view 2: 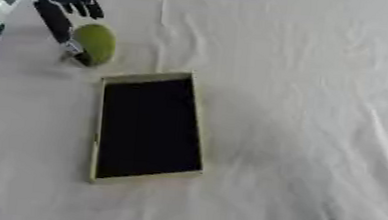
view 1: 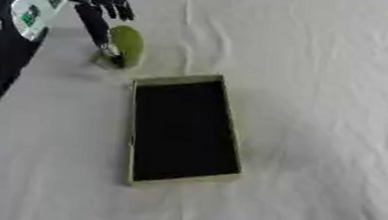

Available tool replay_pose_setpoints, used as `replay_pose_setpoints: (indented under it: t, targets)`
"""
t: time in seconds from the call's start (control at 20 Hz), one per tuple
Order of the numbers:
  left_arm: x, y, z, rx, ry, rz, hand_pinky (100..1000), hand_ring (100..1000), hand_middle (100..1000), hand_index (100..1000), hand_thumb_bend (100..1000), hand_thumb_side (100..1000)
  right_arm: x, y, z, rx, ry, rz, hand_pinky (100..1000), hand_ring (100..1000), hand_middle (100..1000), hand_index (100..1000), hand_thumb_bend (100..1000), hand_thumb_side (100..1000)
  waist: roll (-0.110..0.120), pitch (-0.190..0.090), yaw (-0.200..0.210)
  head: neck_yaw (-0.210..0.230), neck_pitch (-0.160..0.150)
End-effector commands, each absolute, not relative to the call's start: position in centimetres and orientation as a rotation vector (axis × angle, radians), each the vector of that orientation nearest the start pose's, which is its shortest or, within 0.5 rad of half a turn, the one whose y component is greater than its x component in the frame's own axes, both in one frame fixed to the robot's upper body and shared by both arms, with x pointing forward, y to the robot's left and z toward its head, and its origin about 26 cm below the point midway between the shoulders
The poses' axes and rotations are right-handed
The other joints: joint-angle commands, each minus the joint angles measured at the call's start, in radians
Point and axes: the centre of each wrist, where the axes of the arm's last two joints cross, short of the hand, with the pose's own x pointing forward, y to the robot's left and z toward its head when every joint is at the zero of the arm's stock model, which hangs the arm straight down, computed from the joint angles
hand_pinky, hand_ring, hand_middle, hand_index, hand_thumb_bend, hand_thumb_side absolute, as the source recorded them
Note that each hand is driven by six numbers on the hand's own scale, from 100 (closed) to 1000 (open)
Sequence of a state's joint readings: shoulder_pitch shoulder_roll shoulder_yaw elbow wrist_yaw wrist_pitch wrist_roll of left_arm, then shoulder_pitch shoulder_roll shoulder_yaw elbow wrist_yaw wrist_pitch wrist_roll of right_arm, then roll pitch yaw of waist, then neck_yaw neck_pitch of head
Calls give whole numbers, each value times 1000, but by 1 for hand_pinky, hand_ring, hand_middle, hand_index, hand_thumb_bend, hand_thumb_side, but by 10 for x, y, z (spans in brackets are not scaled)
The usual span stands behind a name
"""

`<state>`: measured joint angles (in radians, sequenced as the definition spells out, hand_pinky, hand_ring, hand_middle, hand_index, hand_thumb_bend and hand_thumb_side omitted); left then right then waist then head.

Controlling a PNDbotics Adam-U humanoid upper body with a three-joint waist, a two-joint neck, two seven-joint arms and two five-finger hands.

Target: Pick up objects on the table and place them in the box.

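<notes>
The left hand (view 1: 97, 3) reaches one finger down beside the green fruit (view 1: 129, 45), which rests on the cloth near the empty box (view 1: 183, 128).

Bright, even light; soft overall blur; faint shadows in cloth (view 1: 322, 93) folds.

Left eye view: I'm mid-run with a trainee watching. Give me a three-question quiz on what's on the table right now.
1. True or false: the green object already lies inside the box.
2. Which hand is at the green object? A) left hand B) right hand
3. Fill in: the box's interior looks ____ in colour.

Key: 1 false, it sits on the white cloth just beyond the box's far left corner. 2 A, one finger reaches down beside it. 3 black.
</notes>
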<state>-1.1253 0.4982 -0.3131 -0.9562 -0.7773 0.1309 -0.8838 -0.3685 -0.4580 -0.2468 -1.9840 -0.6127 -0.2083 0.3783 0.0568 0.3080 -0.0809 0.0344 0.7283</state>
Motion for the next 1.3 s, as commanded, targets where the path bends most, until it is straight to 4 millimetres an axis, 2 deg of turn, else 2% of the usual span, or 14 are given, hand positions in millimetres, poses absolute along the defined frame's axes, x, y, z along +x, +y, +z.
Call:
replay_pose_setpoints:
  t: [0.05, 0.25, 0.45, 0.55, 0.65, 0.85, 0.95, 1.2, 1.25, 1.3]
  targets:
    - [486, 245, 282, 724, -985, -1539, 924, 912, 859, 922, 809, 260, 292, -333, 262, -502, 3516, -680, 858, 696, 618, 813, 100, 609, -6, -17, -2, 0, -6]
    - [489, 248, 276, 763, -1002, -1500, 914, 905, 855, 925, 779, 255, 292, -333, 262, -503, 3517, -678, 858, 696, 618, 813, 100, 613, -7, -14, -3, 2, -8]
    - [491, 250, 271, 795, -1020, -1461, 899, 895, 845, 922, 712, 272, 292, -333, 262, -505, 3520, -678, 859, 696, 618, 814, 100, 620, -8, -12, -4, 3, -8]
    - [491, 251, 269, 796, -1028, -1445, 873, 872, 823, 911, 629, 278, 292, -333, 261, -504, 3521, -679, 860, 697, 618, 814, 100, 622, -8, -12, -4, 4, -6]
    - [491, 251, 270, 791, -1045, -1424, 857, 855, 805, 902, 588, 277, 292, -333, 261, -505, 3522, -679, 860, 697, 618, 814, 100, 623, -8, -12, -3, 4, -4]
    - [491, 249, 273, 862, -1053, -1382, 829, 830, 786, 884, 591, 180, 292, -332, 261, -514, 3521, -684, 860, 697, 618, 814, 100, 625, -9, -12, -3, 9, -6]
    - [491, 248, 272, 918, -1049, -1367, 782, 790, 746, 856, 558, 107, 292, -331, 261, -518, 3519, -686, 861, 697, 618, 814, 100, 626, -10, -11, -4, 10, -9]
    - [493, 247, 263, 994, -1048, -1364, 762, 772, 727, 845, 543, 100, 292, -332, 261, -517, 3518, -685, 861, 697, 618, 815, 100, 627, -13, -10, -5, 11, -10]
    - [494, 248, 262, 999, -1048, -1366, 680, 673, 631, 775, 560, 100, 292, -332, 261, -518, 3519, -684, 862, 698, 618, 815, 100, 635, -13, -9, -5, 11, -10]
    - [494, 247, 262, 1008, -1052, -1370, 654, 635, 601, 749, 566, 100, 292, -331, 260, -520, 3520, -683, 862, 698, 618, 815, 100, 635, -13, -8, -4, 12, -9]
